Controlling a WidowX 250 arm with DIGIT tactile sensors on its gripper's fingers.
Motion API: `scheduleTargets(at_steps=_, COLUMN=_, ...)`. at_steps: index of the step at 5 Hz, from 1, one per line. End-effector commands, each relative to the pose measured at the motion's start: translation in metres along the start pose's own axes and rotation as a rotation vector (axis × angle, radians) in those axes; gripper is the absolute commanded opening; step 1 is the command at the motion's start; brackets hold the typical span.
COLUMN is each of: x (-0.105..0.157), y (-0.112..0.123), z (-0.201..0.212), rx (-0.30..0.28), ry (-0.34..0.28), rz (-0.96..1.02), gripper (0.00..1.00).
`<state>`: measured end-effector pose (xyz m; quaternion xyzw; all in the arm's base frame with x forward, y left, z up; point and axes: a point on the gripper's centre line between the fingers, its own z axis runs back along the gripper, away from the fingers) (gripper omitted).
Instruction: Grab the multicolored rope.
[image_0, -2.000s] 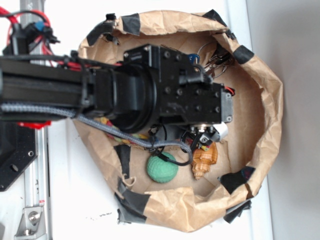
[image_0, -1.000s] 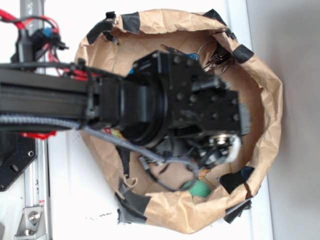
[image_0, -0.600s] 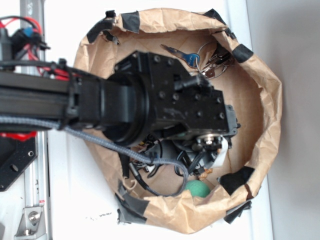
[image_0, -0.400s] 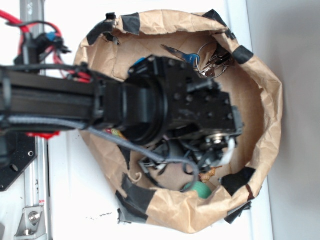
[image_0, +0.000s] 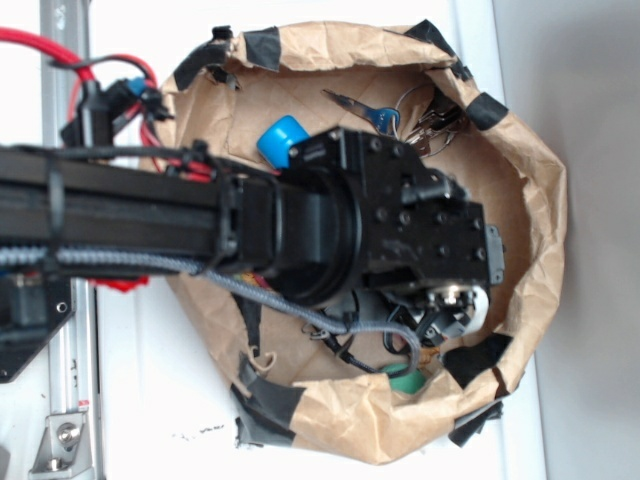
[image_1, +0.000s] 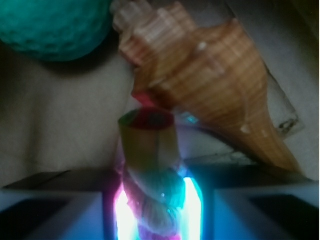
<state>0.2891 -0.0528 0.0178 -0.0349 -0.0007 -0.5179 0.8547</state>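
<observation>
Looking through the wrist view, I see the claw (image_1: 155, 210) closed narrow on the multicolored rope (image_1: 150, 165), whose taped, cut end sticks up out from between the two fingers (image_1: 60, 215). The rope's strands glow pink and green where the light comes through beside them. Just beyond the rope end lies the ribbed shell (image_1: 210, 95), its wide part touching or nearly touching the rope tip; I cannot tell which. Off to the far left of the claw sits the green ball (image_1: 55, 27), right against the shell's pointed end.

From the exterior view, the arm (image_0: 150, 225) reaches across into the brown paper bag (image_0: 520, 200), and the wrist block covers the claw and the rope only partly. Only a sliver of the green ball (image_0: 405, 378) shows at the bag's lower wall, partly behind the grey braided cable (image_0: 300, 310). A blue bottle cap (image_0: 282, 140) now shows behind the wrist, where two seconds ago the arm hid it. The keys (image_0: 390, 115) lie near the bag's upper wall. Compared with two seconds ago, the wrist sits further toward the right wall of the bag, the ball has shifted from the middle to the lower edge, and only a small bit of the shell is still visible from outside.
</observation>
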Motion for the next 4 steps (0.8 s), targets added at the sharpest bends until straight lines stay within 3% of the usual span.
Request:
scheduleTargets(at_steps=1, x=-0.026, y=0.024, z=0.087, rx=0.14, ry=-0.009, rz=0.342, gripper=0.0)
scheduleTargets(at_steps=2, x=-0.035, y=0.018, z=0.135, rx=0.094, ry=-0.048, rz=0.374, gripper=0.0)
scheduleTargets(at_steps=3, x=-0.029, y=-0.001, z=0.164, rx=0.166, ry=-0.03, rz=0.44, gripper=0.0)
scheduleTargets(at_steps=4, x=-0.028, y=-0.01, z=0.169, rx=0.184, ry=-0.005, rz=0.532, gripper=0.0)
